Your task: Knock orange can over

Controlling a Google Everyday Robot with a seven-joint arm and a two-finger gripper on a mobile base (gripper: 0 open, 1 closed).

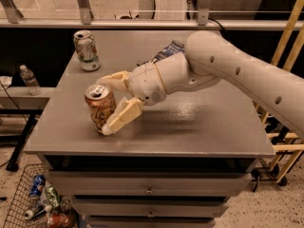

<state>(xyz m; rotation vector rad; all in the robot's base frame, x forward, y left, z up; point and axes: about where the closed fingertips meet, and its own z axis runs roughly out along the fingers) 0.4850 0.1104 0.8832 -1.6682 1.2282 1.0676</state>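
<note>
The orange can [99,106] stands upright near the front left of the grey table [199,127], its silver pull-tab top showing. My gripper [105,103] is open, right beside the can on its right. One cream finger [121,118] reaches down along the can's front right side and touches it. The other finger [113,79] lies just behind the can's top. The can sits between the two fingers.
A white and green can [86,50] stands upright at the table's back left. A blue crumpled bag [167,51] lies behind my arm. A wire basket [33,201] with cans sits on the floor at the front left. A plastic bottle [29,79] stands on a shelf at the left.
</note>
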